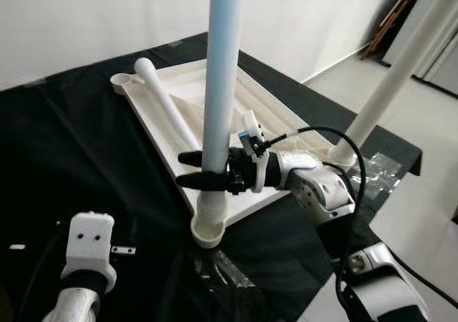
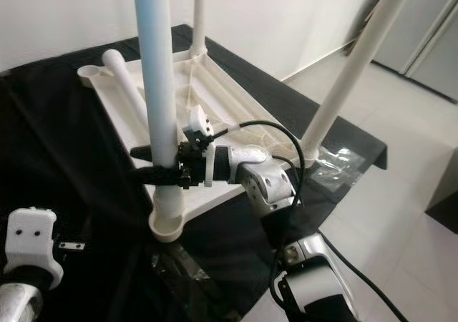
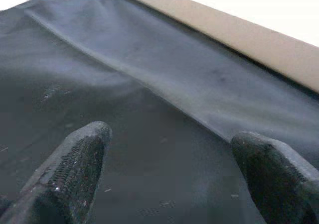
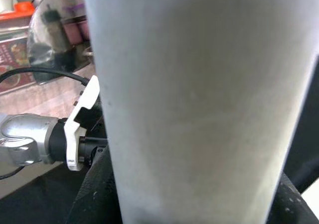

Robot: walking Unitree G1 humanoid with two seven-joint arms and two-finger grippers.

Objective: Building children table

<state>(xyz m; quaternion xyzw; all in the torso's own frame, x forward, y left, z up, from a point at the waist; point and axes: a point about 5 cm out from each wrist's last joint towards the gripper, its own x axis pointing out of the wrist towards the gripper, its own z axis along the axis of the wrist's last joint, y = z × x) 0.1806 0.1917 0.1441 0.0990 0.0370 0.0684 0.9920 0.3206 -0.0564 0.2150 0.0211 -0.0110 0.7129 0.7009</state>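
A white tabletop [image 1: 187,86] lies upside down on a black cloth. At its near corner a white leg [image 1: 222,64] stands upright in a round socket [image 1: 209,230]. My right gripper [image 1: 192,169] is shut on this leg just above the socket; the leg [image 4: 199,94] is very close in the right wrist view. A second leg [image 1: 390,86] stands at the right corner and a third [image 2: 198,14] at the far corner. A loose leg [image 1: 166,107] lies across the tabletop. My left gripper [image 3: 172,137] is open low over the cloth at the lower left.
The black cloth [image 1: 64,157] covers the work table around the tabletop. Clear plastic wrap [image 1: 223,273] lies by the near corner, more [image 1: 381,168] by the right leg. White tiles [image 1: 422,215] lie to the right, with wooden slats [image 1: 393,14] against the far wall.
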